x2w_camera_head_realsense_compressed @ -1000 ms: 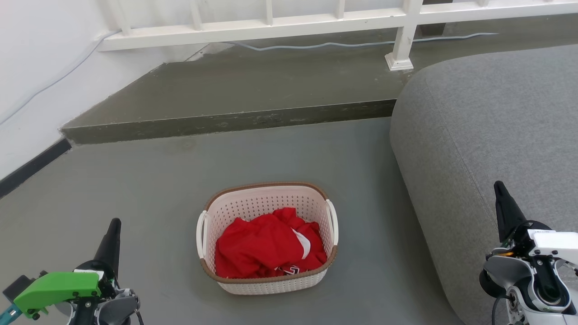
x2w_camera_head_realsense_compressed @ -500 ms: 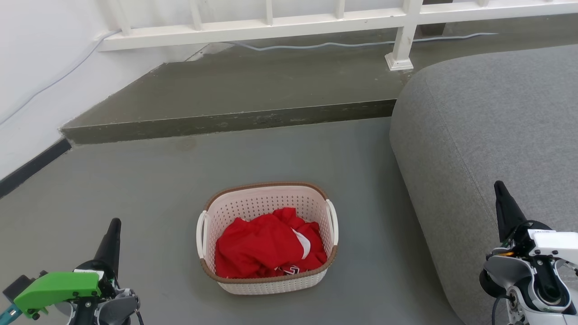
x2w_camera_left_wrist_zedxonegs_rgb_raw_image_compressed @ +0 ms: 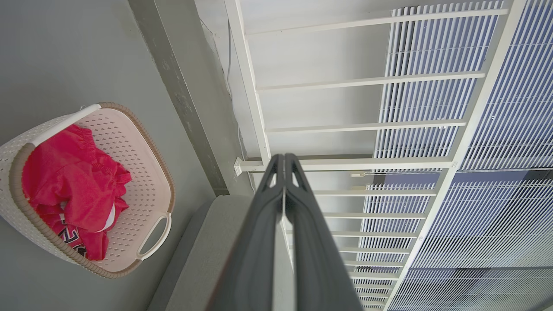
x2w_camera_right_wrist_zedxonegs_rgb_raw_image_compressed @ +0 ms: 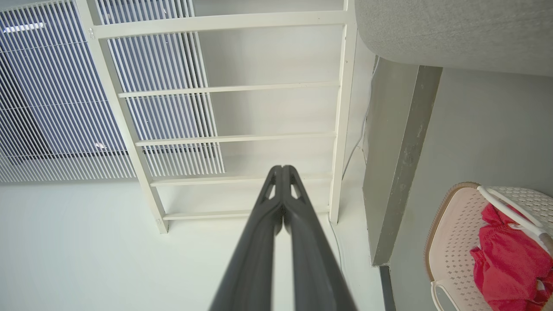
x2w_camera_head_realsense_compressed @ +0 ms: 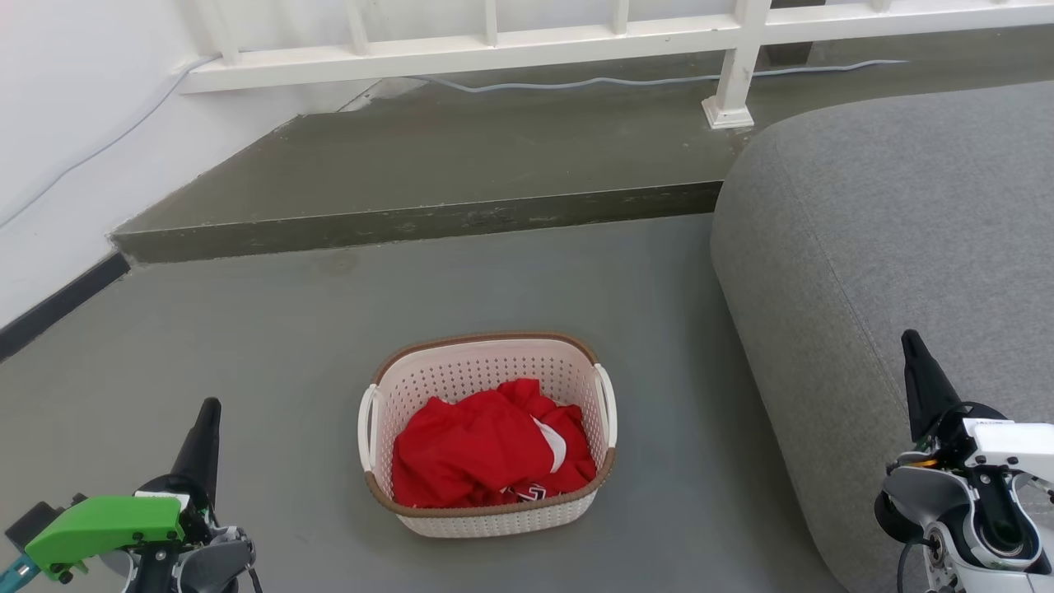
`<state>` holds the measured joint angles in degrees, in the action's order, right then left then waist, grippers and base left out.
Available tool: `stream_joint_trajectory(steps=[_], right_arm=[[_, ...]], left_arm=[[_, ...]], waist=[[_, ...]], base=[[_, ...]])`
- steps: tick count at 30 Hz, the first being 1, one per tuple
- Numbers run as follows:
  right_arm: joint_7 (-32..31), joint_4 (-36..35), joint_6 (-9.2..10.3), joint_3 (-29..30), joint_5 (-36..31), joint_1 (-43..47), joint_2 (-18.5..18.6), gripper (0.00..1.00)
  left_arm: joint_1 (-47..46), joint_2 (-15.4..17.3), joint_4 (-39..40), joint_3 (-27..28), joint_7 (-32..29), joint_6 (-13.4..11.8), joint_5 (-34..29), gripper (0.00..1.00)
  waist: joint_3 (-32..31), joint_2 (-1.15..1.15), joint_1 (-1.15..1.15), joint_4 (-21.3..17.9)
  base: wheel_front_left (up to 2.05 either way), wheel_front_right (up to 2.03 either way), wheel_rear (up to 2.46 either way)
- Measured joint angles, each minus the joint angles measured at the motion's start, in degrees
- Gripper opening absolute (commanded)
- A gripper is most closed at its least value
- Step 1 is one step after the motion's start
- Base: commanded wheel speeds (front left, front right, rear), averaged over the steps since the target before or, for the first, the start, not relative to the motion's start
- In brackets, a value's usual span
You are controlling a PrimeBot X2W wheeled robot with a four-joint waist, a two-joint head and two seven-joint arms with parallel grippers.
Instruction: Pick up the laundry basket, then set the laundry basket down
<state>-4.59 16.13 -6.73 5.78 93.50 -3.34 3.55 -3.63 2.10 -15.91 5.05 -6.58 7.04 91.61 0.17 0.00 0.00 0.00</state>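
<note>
The left gripper (x2w_camera_head_realsense_compressed: 207,412) has two long, dark grey fingers (x2w_camera_left_wrist_zedxonegs_rgb_raw_image_compressed: 255,242) tapering to a point, each with a slim cut-out near its tip. Its wrist carries a bright green cover (x2w_camera_head_realsense_compressed: 103,523) with a small teal piece (x2w_camera_head_realsense_compressed: 12,570) beside it. The right gripper (x2w_camera_head_realsense_compressed: 910,346) has matching dark fingers, a white block (x2w_camera_head_realsense_compressed: 1013,441), a rounded grey casing (x2w_camera_head_realsense_compressed: 916,487) and a black cable (x2w_camera_head_realsense_compressed: 901,568).

The laundry basket (x2w_camera_left_wrist_zedxonegs_rgb_raw_image_compressed: 129,142), off to the right of the left gripper (x2w_camera_left_wrist_zedxonegs_rgb_raw_image_compressed: 284,159), runs past the left wrist view's left edge. To the left of the right gripper (x2w_camera_right_wrist_zedxonegs_rgb_raw_image_compressed: 282,169), the right wrist view's right and bottom edges cut it. A red garment (x2w_camera_head_realsense_compressed: 486,449) hides the basket's floor, and its print is too small to read. The grey cushion (x2w_camera_head_realsense_compressed: 865,231) beside the right gripper runs off the head view's right edge.
</note>
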Motion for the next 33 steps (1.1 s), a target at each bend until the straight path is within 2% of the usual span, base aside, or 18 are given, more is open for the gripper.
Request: stream_joint_trajectory(steps=[33], right_arm=[[0.0,0.0,0.0,0.1,0.0,0.0,0.0,0.0]], left_arm=[[0.0,0.0,0.0,0.0,0.0,0.0,0.0,0.0]], waist=[[0.0,0.0,0.0,0.0]], base=[[0.0,0.0,0.0]])
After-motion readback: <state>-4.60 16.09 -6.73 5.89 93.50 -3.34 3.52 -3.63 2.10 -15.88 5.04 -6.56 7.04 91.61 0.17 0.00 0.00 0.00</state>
